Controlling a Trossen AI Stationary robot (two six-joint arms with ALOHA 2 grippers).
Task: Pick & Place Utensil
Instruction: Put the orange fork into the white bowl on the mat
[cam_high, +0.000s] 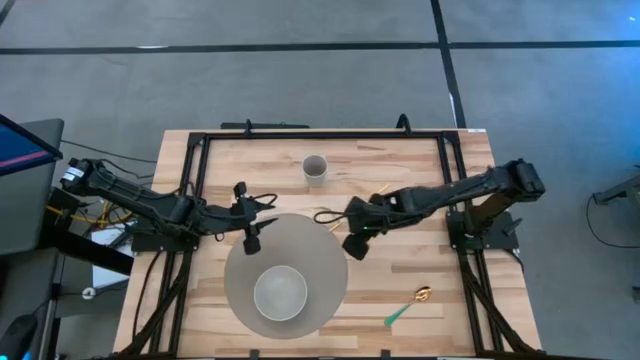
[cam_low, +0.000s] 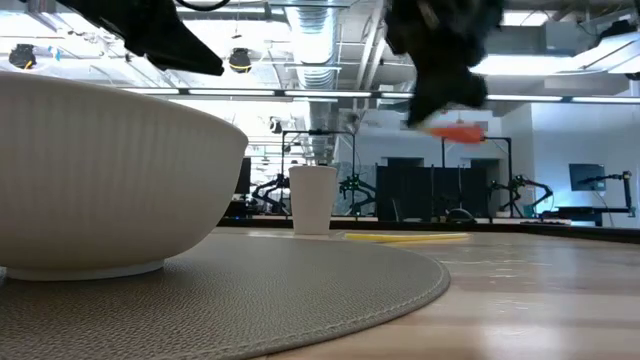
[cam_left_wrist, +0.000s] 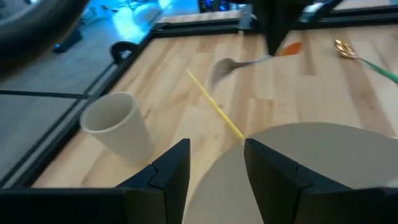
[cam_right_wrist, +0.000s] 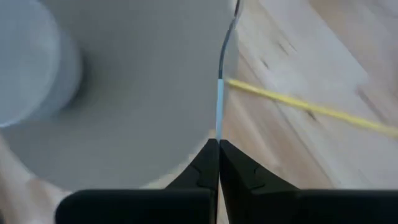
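Count: two dark arms, one round grey placemat, one white bowl, one white paper cup, one yellow stick, and two utensils seen clearly, a held spoon and a green-handled one.

Held utensil: a slim metal spoon with a thin, orange-ended handle and a small rounded head; in the right wrist view its shaft runs straight out from between the fingers, curving slightly at the far end.

Where it is: raised above the wooden table, over the placemat's edge near the yellow stick, between the cup and the bowl.

Right gripper: fingers pressed tight together on the spoon's handle, no gap showing beyond the shaft itself.

Left gripper: hovering at the placemat's far edge, beside the cup, its two fingers parted with nothing between them.

Second utensil: a spoon with a gold head and green handle, lying flat on the table near the front right corner, well apart from both grippers.

Bowl: sits on the placemat, upright.

Cup: stands upright near the table's back edge.
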